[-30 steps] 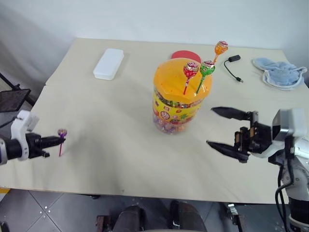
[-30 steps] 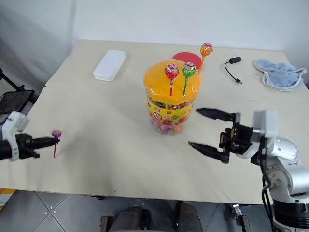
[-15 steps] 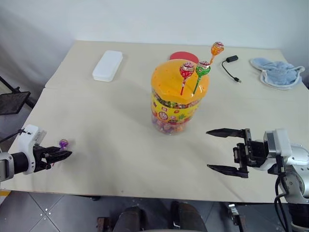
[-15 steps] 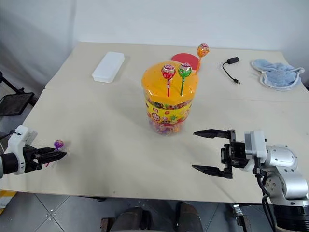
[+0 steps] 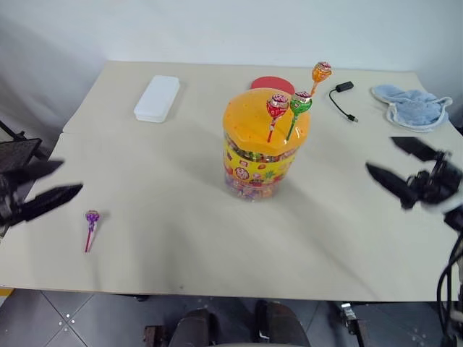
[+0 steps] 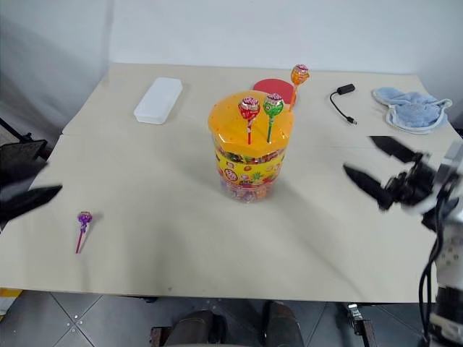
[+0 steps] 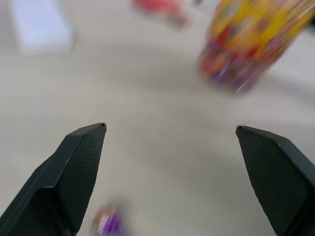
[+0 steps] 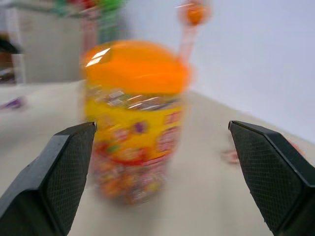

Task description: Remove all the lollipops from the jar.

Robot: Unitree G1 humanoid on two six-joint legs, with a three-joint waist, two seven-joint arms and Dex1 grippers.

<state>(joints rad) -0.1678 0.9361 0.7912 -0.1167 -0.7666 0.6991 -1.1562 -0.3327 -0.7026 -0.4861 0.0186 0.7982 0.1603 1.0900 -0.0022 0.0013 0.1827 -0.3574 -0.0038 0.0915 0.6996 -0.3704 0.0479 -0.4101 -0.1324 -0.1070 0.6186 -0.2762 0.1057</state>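
Left gripper (image 5: 45, 186) at far left edge of table (image 5: 181, 246), jaws spread wide, holding nothing, pointing roughly level toward table middle. Purple lollipop (image 5: 91, 218) flat on tabletop just right of it, stick toward near edge, apart from fingertips, so one of four judged already out. White box (image 5: 156, 97) further back on left, well apart from everything.

Jar (image 5: 264, 144) upright mid-table, orange lid on, candies visible inside. Red lollipop (image 5: 277, 105) and green lollipop (image 5: 300, 103) standing side by side in lid holes on right half of lid. Orange lollipop (image 5: 320, 72) tilted, behind jar's right rear; seen from right wrist also rising at lid's rim, so prob. stuck in a rear hole, can't confirm. Red disc (image 5: 273, 84) behind jar, partly hidden. Black cable (image 5: 341, 97) and blue cloth (image 5: 412, 107) at back right.

Right gripper (image 5: 405, 169) at right, jaws wide, empty, facing jar from well apart.

Risks, as judgement: three heads left, red and green v. close together, so wide jaws could catch both or knock neighbour out of its hole. Side-on approach could shove or tip jar, since nothing steadies it. Pinching thin stick off-centre could let it slip or bend. Purple one near table edge, could get swept off by left arm.
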